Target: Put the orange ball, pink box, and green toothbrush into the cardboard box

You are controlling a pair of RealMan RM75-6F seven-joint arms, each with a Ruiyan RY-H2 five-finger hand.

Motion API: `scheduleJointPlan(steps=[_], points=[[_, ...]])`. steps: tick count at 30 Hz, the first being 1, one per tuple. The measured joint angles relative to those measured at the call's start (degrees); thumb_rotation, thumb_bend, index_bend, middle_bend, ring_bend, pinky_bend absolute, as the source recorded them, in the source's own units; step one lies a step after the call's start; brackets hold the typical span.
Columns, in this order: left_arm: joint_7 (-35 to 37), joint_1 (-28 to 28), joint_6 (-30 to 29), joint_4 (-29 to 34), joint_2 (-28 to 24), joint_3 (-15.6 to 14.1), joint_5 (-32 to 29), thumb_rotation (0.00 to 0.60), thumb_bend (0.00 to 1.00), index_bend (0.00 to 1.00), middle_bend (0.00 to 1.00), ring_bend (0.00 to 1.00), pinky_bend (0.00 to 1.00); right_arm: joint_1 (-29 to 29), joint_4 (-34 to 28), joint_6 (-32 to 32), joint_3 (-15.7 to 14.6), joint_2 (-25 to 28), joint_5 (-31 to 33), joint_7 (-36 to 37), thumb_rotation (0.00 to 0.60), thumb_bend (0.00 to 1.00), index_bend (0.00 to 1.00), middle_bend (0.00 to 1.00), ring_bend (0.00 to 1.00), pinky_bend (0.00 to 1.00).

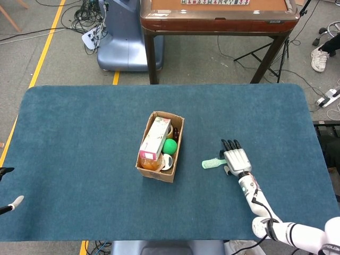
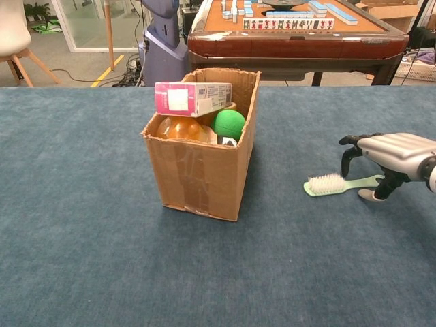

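The right hand (image 1: 236, 159) (image 2: 390, 153), silver-backed with dark fingers (image 2: 349, 161), is seen palm down over the handle end of the green plastic toothbrush (image 1: 213, 163) (image 2: 338, 184). In the chest view the fingers are curled downward past the far side of the handle and the thumb tip is set on the cloth at the near side; whether the handle is actually pinched or only straddled cannot be told from either view. The toothbrush is laid flat on the blue cloth-covered table (image 1: 79, 138) (image 2: 82, 259), its white bristles turned upward and its head pointed toward the brown cardboard box (image 1: 158, 172) (image 2: 201, 174), from which it is kept clearly apart.

The open-topped cardboard box is stood upright near the middle of the table. Inside it, the pink and white rectangular carton (image 1: 155, 139) (image 2: 193, 98) is laid across the top of the contents, its end raised above the box rim. The translucent orange ball (image 1: 151, 162) (image 2: 178, 128) is lodged beneath it at the near end, and a green ball (image 1: 169, 146) (image 2: 228, 125) is seen beside it against the right wall.

Of the left hand (image 1: 9, 206), only fingertips are caught at the left edge of the head view, off the table; nothing is seen between them, but its state cannot be told.

Beyond the table, a wooden mahjong table (image 1: 218, 18) (image 2: 300, 37) is stood.
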State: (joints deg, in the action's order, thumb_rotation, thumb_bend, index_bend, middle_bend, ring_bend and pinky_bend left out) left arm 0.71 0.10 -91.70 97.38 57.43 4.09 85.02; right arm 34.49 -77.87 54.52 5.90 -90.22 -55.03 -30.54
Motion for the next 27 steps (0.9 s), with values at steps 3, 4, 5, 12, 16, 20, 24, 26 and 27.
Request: scheduleJointPlan(steps=[3,4,5,12,16,20,24,26,27], points=[[0.03,0.03,-0.04,0.02,0.0,0.0,-0.01,0.6,0.11,0.26,0.28,0.26,0.42,-0.05,0.32,0.16,-0.11,-0.2,-0.45,0.43,0.6,0.35,0.36,0.0,0.0,0.0],[0.02,0.03,-0.05,0.02,0.0,0.01,-0.01,0.6,0.11,0.26,0.28,0.26,0.42,-0.07,0.4,0.21,-0.13,-0.26,-0.59,0.59,0.6,0.35,0.36,0.0,0.0,0.0],[0.01,0.02,-0.03,0.03,0.0,0.01,-0.01,0.6,0.11,0.26,0.28,0.26,0.42,-0.1,0.48,0.27,-0.15,-0.31,-0.78,0.78,0.6,0.35,0.36,0.0,0.0,0.0],[0.12,0.02,0.02,0.03,-0.05,0.03,-0.1,0.6,0.11,0.26,0.28,0.26,0.42,-0.27,1.44,0.25,-0.35,-0.79,-1.44,1.74,0.6,0.35,0.36,0.0,0.0,0.0],[0.24,0.05,-0.05,-0.05,-0.07,0.02,-0.03,0.6,0.11,0.26,0.28,0.26,0.42,-0.26,1.73,-0.03,-0.33,-0.99,-1.45,2.06,0.6,0.37,0.37,0.0,0.0,0.0],[0.3,0.04,-0.03,-0.04,-0.11,0.05,-0.08,0.6,0.11,0.26,0.28,0.26,0.42,-0.29,1.74,-0.04,-0.26,-1.06,-1.72,2.58,0.6,0.41,0.39,0.02,0.0,0.0],[0.3,0.04,0.0,-0.02,-0.12,0.04,-0.08,0.6,0.11,0.26,0.28,0.26,0.42,-0.37,1.67,-0.05,-0.31,-1.04,-1.97,2.85,0.6,0.44,0.4,0.02,0.0,0.0],[0.3,0.04,-0.03,-0.02,-0.11,0.04,-0.05,0.6,0.11,0.26,0.28,0.26,0.42,-0.4,1.65,-0.05,-0.34,-1.01,-2.04,2.88,0.6,0.45,0.41,0.02,0.0,0.0],[0.28,0.05,-0.04,-0.02,-0.11,0.03,-0.04,0.6,0.11,0.26,0.28,0.26,0.42,-0.42,1.65,-0.08,-0.37,-1.0,-2.02,2.85,0.6,0.45,0.41,0.02,0.0,0.0]])
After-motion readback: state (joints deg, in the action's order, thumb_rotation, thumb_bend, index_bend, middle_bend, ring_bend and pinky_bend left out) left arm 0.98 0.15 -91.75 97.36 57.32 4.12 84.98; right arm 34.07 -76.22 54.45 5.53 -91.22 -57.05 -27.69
